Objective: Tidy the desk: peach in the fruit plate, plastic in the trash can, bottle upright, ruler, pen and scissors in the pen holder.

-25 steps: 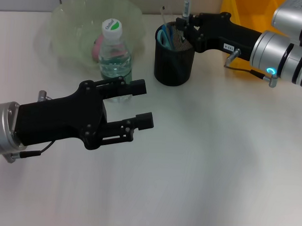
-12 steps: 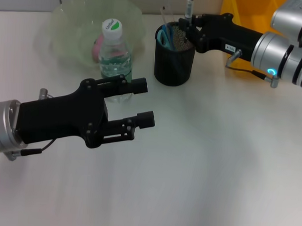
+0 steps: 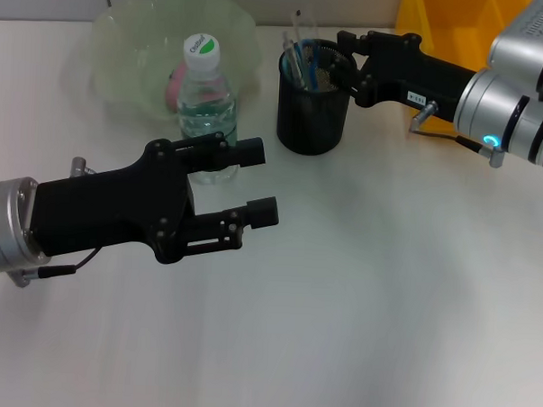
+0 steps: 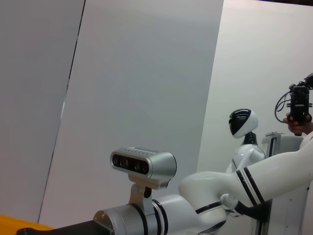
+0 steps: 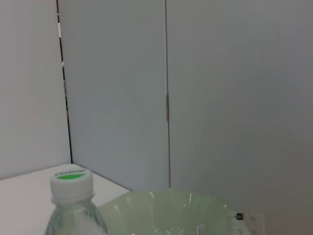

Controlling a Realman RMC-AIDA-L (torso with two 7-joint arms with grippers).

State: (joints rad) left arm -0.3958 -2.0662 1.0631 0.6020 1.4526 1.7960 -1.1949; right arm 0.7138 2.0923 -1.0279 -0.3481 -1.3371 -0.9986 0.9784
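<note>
Now, seen from my head camera, a white desk (image 3: 384,308) stretches out before me. At the far side stands a black mesh pen holder (image 3: 312,111), upright, with several thin items poking out of its top: blue-handled scissors (image 3: 302,61) and slim pale sticks that may be a pen or ruler, though I cannot tell them apart. My right gripper (image 3: 343,61) reaches in from the right and sits at the holder's rim, on its right side; its black fingers look parted and I see nothing held between them.

To the left of the holder is a clear plastic water bottle with a white and green cap (image 3: 207,97), standing upright on the desk. Just behind it sits a pale green translucent fruit plate with a wavy rim (image 3: 126,35), and a pink peach (image 3: 175,82) lies inside the plate, partly hidden by the bottle.

My left gripper (image 3: 259,183) hangs above the desk near me, in front of the bottle, its two black fingers spread apart and empty, pointing to the right.

An orange-yellow bin (image 3: 442,22) shows at the far right edge, behind my right arm.

My right wrist camera shows the bottle cap (image 5: 71,183) and the green plate rim (image 5: 166,208) against grey wall panels (image 5: 220,98).
</note>
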